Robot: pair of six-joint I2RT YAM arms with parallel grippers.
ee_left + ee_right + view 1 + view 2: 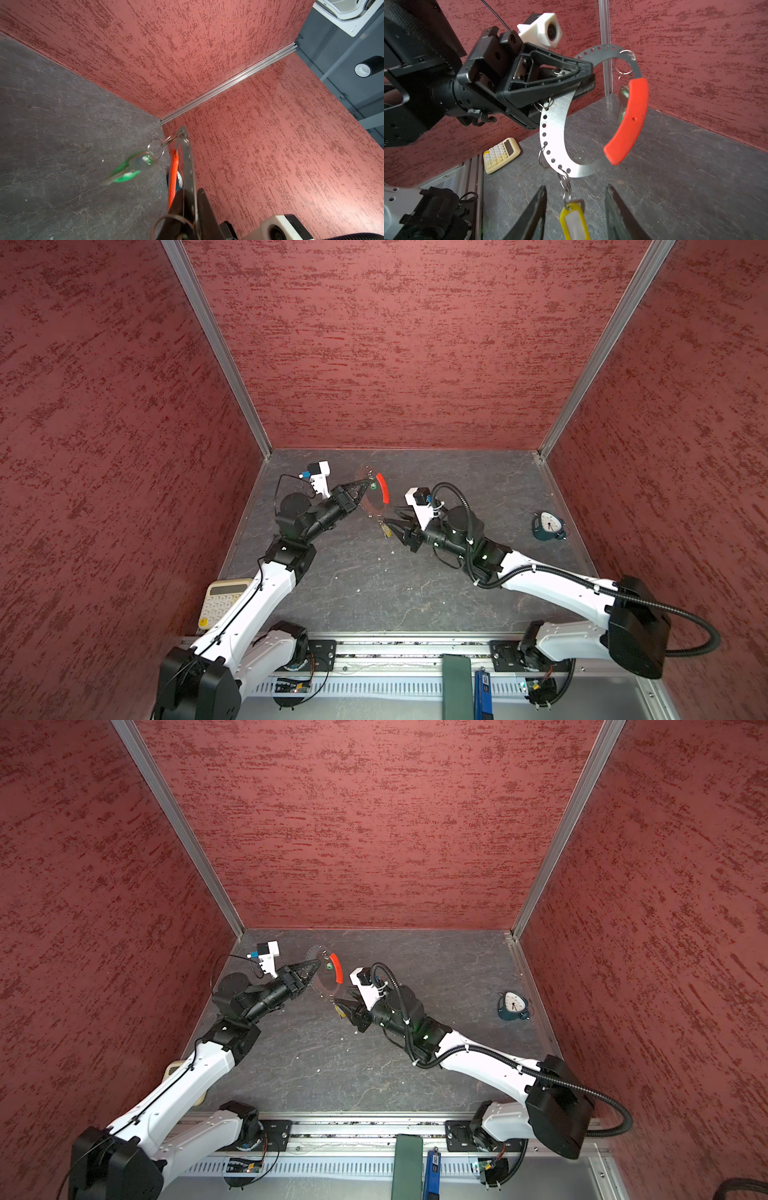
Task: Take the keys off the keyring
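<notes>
Keyring [556,124] hangs in the air, pinched by the left gripper [588,80]. It looks stiff, thin and light. The yellow key [574,222] dangles under it between the wide-apart fingers of the right gripper [576,188], not touched yet. It looks light and swingy, so grab its plastic body. The green key [126,170] hangs by the red sleeve [629,120].

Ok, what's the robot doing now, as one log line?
left gripper: shut on keyring | right gripper: open around yellow key | green key: on keyring
</notes>
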